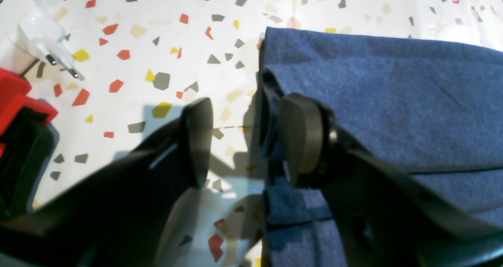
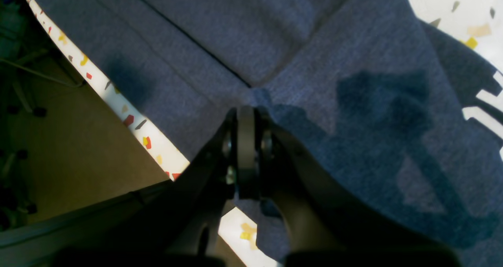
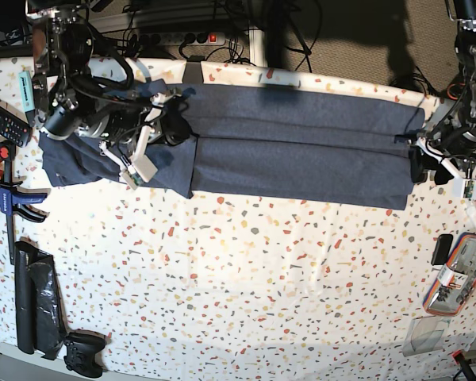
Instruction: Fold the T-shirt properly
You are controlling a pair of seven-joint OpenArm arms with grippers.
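The T-shirt [image 3: 293, 151] is lying as a long folded band across the far side of the speckled table [image 3: 246, 278], one end bunching under the right arm. The right gripper [image 2: 246, 149] is pinching together on a fold of cloth near the table's edge. The left gripper [image 1: 241, 141] is sitting with its jaws apart at the opposite end, one pad [image 1: 300, 135] touching the fabric's edge, nothing clamped. The risk I'm seeing: if the right side is lifting alone, the band could skew or drag off the edge, undoing those neat long folds.
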